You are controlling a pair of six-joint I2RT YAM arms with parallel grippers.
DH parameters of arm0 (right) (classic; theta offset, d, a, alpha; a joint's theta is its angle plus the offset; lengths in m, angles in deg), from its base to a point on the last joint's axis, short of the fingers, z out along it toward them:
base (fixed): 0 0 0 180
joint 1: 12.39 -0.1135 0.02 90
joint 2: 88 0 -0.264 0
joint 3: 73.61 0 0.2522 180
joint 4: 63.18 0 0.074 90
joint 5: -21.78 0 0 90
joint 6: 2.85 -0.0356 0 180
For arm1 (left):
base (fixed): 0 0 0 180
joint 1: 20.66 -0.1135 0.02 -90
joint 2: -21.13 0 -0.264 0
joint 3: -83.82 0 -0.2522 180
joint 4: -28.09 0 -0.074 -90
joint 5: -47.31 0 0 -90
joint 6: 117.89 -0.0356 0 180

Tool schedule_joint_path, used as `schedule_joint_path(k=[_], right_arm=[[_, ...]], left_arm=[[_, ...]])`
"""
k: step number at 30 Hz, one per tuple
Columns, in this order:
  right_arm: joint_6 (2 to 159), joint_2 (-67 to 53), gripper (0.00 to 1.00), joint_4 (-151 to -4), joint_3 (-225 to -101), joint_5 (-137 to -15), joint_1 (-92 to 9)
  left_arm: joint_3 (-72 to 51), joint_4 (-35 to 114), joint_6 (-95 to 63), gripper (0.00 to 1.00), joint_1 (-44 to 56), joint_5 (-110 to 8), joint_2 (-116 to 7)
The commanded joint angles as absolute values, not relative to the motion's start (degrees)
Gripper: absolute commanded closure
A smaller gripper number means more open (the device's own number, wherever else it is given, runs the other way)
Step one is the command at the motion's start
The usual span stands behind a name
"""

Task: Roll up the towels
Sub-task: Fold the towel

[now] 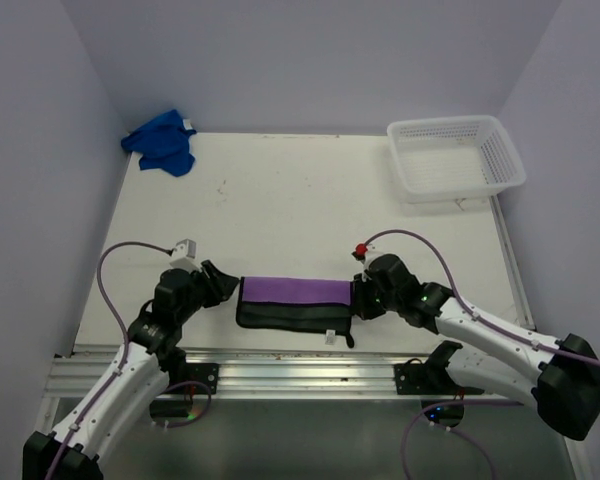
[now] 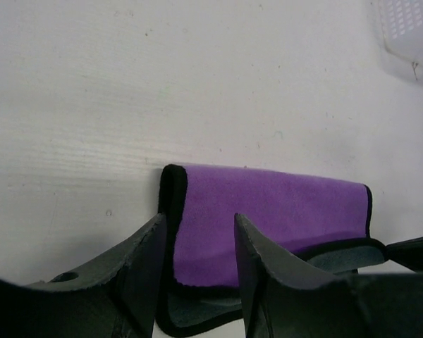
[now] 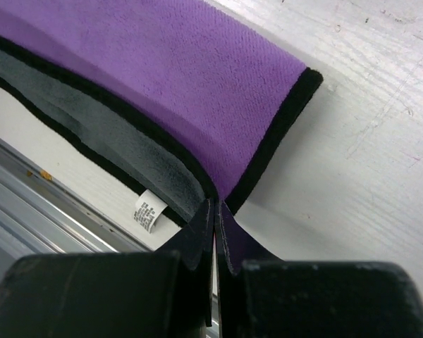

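The purple towel, purple on one side, dark grey on the other, black-edged, lies folded lengthwise near the table's front edge. It also shows in the left wrist view and the right wrist view. My left gripper is open at the towel's left end, its fingers over the folded edge. My right gripper is shut on the towel's right corner. The blue towel lies crumpled at the far left corner.
A white mesh basket stands at the far right; its corner shows in the left wrist view. A white label hangs from the purple towel's near edge. The metal rail runs along the table front.
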State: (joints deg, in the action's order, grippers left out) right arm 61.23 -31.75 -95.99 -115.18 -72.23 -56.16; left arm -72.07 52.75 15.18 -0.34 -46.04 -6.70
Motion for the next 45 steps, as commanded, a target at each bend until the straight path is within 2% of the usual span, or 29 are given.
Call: schedule_joint_path(k=[1,7,14,18,25,35,39,45], right_arm=[[60.6,-31.3,1.00,-94.4,-115.0,-72.5,-57.0],[60.5,-32.8,0.98,-94.6,-114.7,-73.5,-57.7],[59.6,-36.7,0.63,-96.5,-114.7,-74.5,-57.8],[58.8,-39.7,0.48,-98.7,-115.5,-75.3,-57.9],[55.1,-39.8,0.46,-102.0,-117.7,-68.8,-57.9],[42.9,-28.3,0.50,-95.6,-116.2,-64.4,-57.8],[42.1,-26.3,0.55,-95.1,-117.6,-62.4,-57.8],[43.5,-25.9,0.55,-100.0,-123.7,-59.3,-57.8]], left_arm=[[-67.5,51.2,16.4,0.53,-0.5,-45.0,-8.4],[-65.4,47.6,16.3,0.53,-0.5,-46.2,-14.0],[-65.8,45.3,17.4,0.53,-0.5,-47.5,-15.7],[-65.7,44.6,17.4,0.53,-0.5,-48.1,-16.7],[-65.6,39.9,16.9,0.58,-0.5,-51.1,-20.3],[-65.8,36.0,15.5,0.69,0.3,-54.4,-25.1],[-66.0,34.0,14.8,0.76,1.0,-54.5,-27.6],[-66.4,31.3,14.4,0.84,2.5,-52.5,-32.6]])
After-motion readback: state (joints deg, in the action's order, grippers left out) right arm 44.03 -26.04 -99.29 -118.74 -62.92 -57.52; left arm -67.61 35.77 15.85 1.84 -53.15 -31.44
